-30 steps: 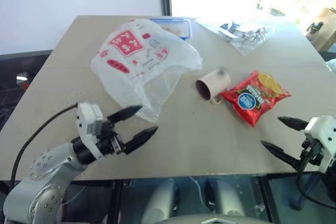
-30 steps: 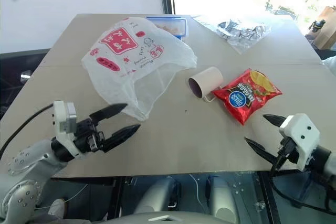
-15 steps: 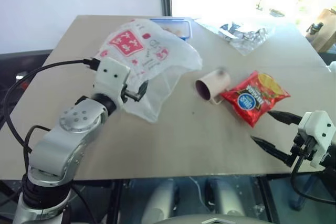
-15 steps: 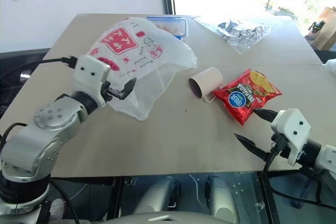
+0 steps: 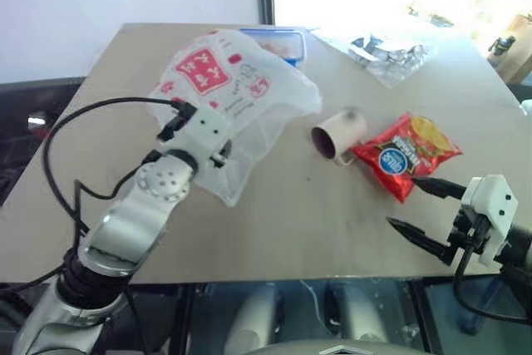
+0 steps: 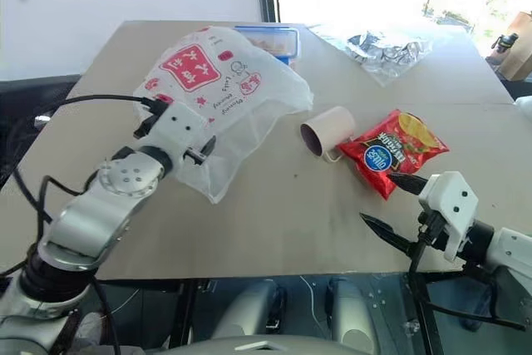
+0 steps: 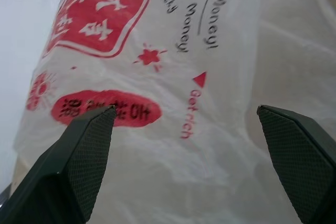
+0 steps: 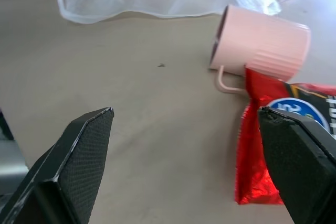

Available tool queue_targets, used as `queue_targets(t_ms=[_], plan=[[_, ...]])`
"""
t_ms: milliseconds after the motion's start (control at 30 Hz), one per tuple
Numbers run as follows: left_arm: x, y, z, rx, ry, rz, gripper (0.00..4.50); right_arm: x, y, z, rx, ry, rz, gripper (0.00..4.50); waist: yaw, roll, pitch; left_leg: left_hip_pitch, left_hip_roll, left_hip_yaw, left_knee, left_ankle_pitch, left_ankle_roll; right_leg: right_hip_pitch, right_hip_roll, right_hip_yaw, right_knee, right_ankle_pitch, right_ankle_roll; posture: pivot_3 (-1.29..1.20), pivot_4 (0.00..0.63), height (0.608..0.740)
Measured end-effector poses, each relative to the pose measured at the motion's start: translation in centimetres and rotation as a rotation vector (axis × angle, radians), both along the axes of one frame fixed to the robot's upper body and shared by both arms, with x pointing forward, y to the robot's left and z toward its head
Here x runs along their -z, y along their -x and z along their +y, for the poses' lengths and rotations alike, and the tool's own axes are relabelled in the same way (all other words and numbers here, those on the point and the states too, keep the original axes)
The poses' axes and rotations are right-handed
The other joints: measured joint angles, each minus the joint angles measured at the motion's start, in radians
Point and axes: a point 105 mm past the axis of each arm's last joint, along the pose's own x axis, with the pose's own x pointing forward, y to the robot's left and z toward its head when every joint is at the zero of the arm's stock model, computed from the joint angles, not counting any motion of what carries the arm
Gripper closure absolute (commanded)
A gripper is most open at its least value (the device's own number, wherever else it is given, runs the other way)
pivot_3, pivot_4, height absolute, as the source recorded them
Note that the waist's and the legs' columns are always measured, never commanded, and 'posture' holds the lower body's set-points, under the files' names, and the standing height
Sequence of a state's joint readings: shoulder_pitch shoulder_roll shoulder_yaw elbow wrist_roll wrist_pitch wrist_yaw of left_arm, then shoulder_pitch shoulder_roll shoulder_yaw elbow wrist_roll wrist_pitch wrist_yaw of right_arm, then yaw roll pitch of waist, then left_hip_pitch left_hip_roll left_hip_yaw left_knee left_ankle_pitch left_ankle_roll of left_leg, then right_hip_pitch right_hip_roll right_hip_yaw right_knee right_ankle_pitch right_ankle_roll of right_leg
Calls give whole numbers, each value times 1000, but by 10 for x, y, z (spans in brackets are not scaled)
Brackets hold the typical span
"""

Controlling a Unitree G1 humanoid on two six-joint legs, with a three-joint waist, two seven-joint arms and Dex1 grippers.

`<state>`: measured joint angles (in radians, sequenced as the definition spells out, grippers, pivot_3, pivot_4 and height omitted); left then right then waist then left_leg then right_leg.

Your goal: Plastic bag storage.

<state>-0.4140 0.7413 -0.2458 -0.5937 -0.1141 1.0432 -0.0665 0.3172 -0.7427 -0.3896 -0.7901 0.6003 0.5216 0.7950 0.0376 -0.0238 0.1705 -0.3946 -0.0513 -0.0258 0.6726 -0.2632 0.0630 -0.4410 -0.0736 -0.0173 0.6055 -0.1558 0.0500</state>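
Note:
The plastic bag [image 5: 241, 89], thin white with red square panels and red marks, lies crumpled on the far left part of the table [image 5: 291, 205]. My left gripper [image 7: 186, 109] is open and points at the bag's near side. Its fingers stand wide apart just in front of the film and clasp nothing; I cannot tell whether they touch it. My right gripper [image 5: 402, 201] hovers open near the front right edge, just short of the red snack packet [image 5: 407, 154], with nothing between its fingers.
A pink mug [image 5: 337, 132] lies on its side between the bag and the snack packet, mouth to the left. A clear bag with silvery contents [image 5: 386, 54] and a blue-rimmed container [image 5: 278, 39] sit at the far edge.
My left arm swung up from the table's front edge and forward to the bag, rolling its wrist. My right gripper drifted a little to the left. The bag's near corner has shifted a little toward the table's front edge.

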Motion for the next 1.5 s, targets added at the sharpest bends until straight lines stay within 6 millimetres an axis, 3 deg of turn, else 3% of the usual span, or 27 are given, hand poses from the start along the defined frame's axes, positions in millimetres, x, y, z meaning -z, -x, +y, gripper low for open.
queue_targets(t_ms=[167, 367, 567, 700, 800, 900, 933, 1000, 1067, 1200, 1400, 1500], plan=[[2, -16, 5, -56, -159, -38, 0, 0, 0, 1, 8, 0, -2, 58, 1, 0, 0, 0, 0, 1, 0, 1, 3, 0, 1, 0, 0, 0, 1, 0, 150, 740], [3, -29, -10, -68, -247, -71, 0, -1, -1, 5, 6, -4, -15, 58, 3, 0, 0, -1, 0, 0, 0, 2, 3, -1, 1, -1, 0, 2, 2, 0, 150, 740], [12, -36, -3, -126, -303, -30, 0, -1, -4, 6, 18, -9, -22, 58, 2, 0, 0, -2, 0, 0, 0, 2, 4, -2, 1, -1, 1, 2, 2, 0, 150, 740], [15, -42, -11, -171, -88, 69, 0, -1, -5, 9, 16, -14, -25, 58, 7, -1, 0, -5, 0, -2, 4, 2, 4, -2, 0, -4, 1, 2, 3, 0, 150, 740], [-6, -47, -22, -150, 101, 111, 0, -2, -6, 9, 21, -14, -31, 58, 3, -1, 0, -5, 0, -2, 4, 3, 2, -2, 1, -5, 1, 2, 3, 0, 150, 740], [-25, -50, -15, -173, 139, 77, 0, -2, -6, 9, 22, -16, -29, 58, -5, 0, 0, -3, 0, -1, 4, 4, 0, -2, 1, -3, 2, 2, 3, 0, 150, 740], [-27, -50, -8, -188, 60, 41, 0, -3, -7, 10, 20, -17, -30, 58, -10, 0, 0, -2, 0, 0, 4, 4, -1, -2, 1, -2, 3, 2, 3, 0, 150, 740], [-26, -50, 4, -216, -80, -13, 0, -3, -7, 9, 24, -17, -28, 58, -15, 0, 0, -2, 0, 0, 3, 4, -1, -2, 1, 1, 3, 4, 0, 0, 150, 740], [-11, -44, 16, -224, -262, -45, 0, -4, -6, 10, 24, -16, -27, 58, -18, 0, 0, -2, 0, 0, 3, 4, 0, -2, 1, 3, 2, 4, -1, 0, 150, 740], [25, -29, 15, -185, -293, 56, 0, -4, -5, 11, 20, -16, -27, 58, -9, -1, 1, -4, 0, -1, 4, 1, 3, -2, 0, 1, 2, 4, 0, 0, 150, 740], [14, -21, -4, -102, -248, 33, 0, -4, -5, 12, 14, -19, -26, 58, 2, -1, 0, -4, 0, -1, 4, 1, 3, -2, 0, 1, 2, 3, 0, 0, 150, 740], [14, -23, 0, -124, -269, 25, 0, -4, -3, 13, 3, -20, -22, 58, 1, -1, 0, -3, 0, 0, 4, 1, 3, -2, 1, 1, 2, 3, 0, 0, 150, 740]])
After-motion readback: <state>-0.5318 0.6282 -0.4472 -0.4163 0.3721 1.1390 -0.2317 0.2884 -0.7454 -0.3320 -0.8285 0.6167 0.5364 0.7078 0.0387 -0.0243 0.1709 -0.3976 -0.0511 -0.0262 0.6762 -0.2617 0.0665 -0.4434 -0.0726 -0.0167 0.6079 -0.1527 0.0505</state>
